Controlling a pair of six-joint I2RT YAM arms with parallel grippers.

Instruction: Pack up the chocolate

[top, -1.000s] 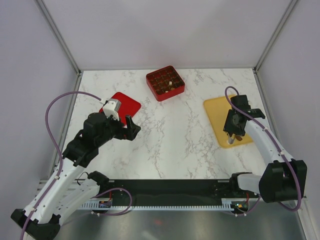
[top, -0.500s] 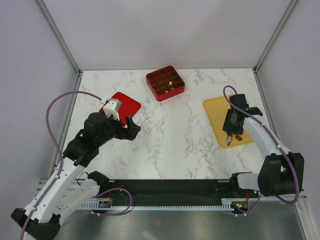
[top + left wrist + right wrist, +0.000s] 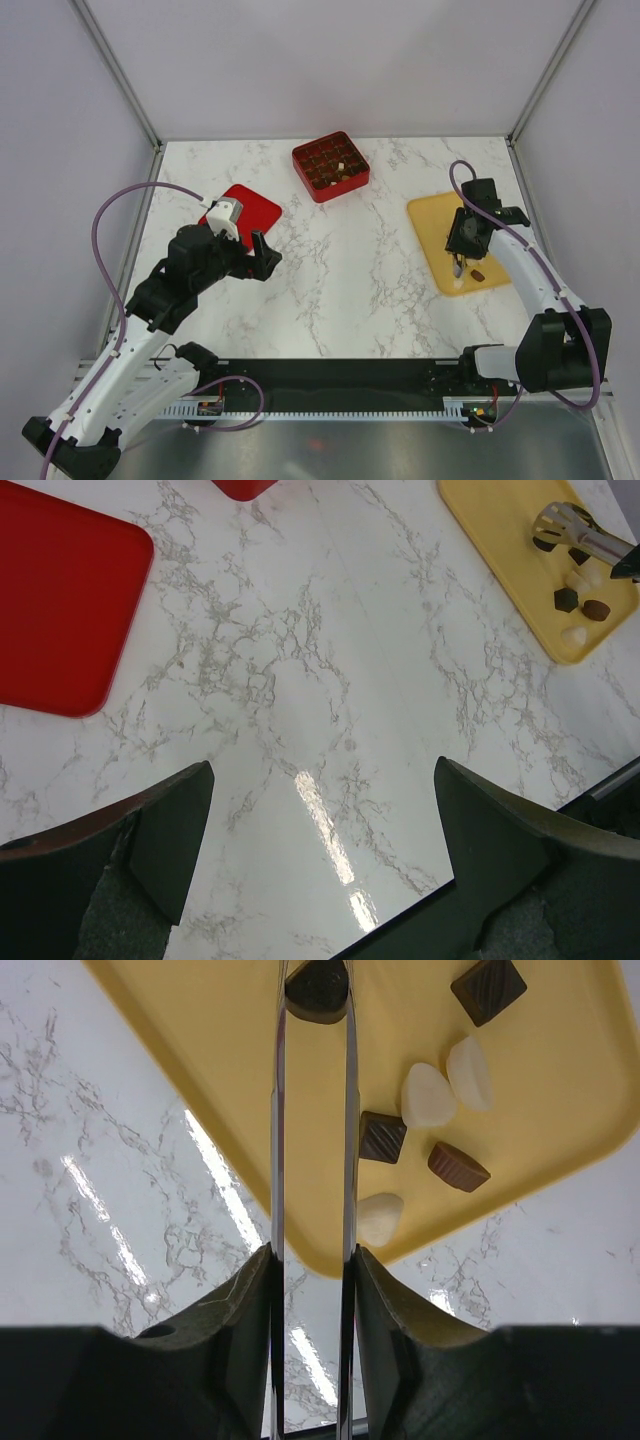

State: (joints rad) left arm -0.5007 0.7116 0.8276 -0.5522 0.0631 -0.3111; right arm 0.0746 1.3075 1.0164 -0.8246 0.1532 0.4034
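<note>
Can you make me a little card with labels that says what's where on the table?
Right tool: shut on a small dark brown chocolate piece, over the flat yellow tray
Loose on tray: three brown chocolate pieces, three pale cream pieces
Left tool: open, empty, above the white marble table
Red square gridded box: far side, some pieces inside
Flat red square lid: on the table's left part

The premises are presenting as a robotics laboratory test cell. Plain pale panels [image 3: 330, 60] are enclosing three sides, with aluminium frame posts [image 3: 118, 72] holding them. A marble-patterned tabletop [image 3: 360, 270] is serving as the bench. Two robot arms [image 3: 160, 290] are sitting on a black rail [image 3: 340, 372] at the near edge, purple cables [image 3: 94, 240] looping exposed. The slotted strip [image 3: 330, 409] below is probably acting as cable ducting.
</note>
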